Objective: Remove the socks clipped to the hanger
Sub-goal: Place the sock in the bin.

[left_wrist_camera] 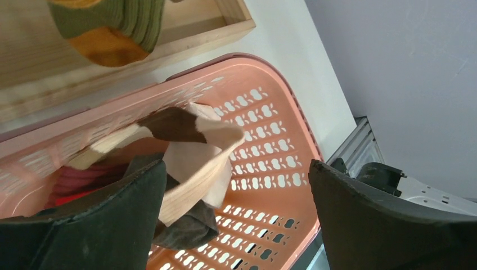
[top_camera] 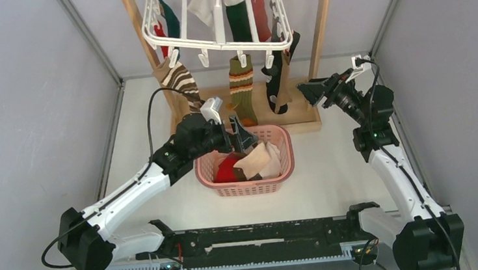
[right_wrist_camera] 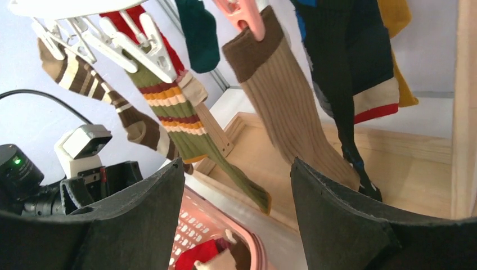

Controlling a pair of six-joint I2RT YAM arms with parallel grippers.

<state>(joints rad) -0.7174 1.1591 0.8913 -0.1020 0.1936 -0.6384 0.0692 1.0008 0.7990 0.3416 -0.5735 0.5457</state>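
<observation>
The white hanger (top_camera: 218, 44) hangs from the wooden rack with several socks clipped to it, among them a brown-striped sock (top_camera: 179, 81), a green striped sock (top_camera: 242, 89) and a tan sock with a brown cuff (right_wrist_camera: 287, 101). My left gripper (top_camera: 240, 135) is open over the pink basket (top_camera: 288, 163). Nothing is between its fingers; a beige and brown sock (left_wrist_camera: 191, 152) lies loose in the basket just below. My right gripper (top_camera: 307, 90) is open and empty, just right of the tan sock and a black sock (right_wrist_camera: 337, 67).
The rack's wooden post (top_camera: 324, 16) and base tray (top_camera: 300, 113) stand right behind the basket. A red sock (top_camera: 226, 169) and other socks lie in the basket. Grey walls close in both sides of the table.
</observation>
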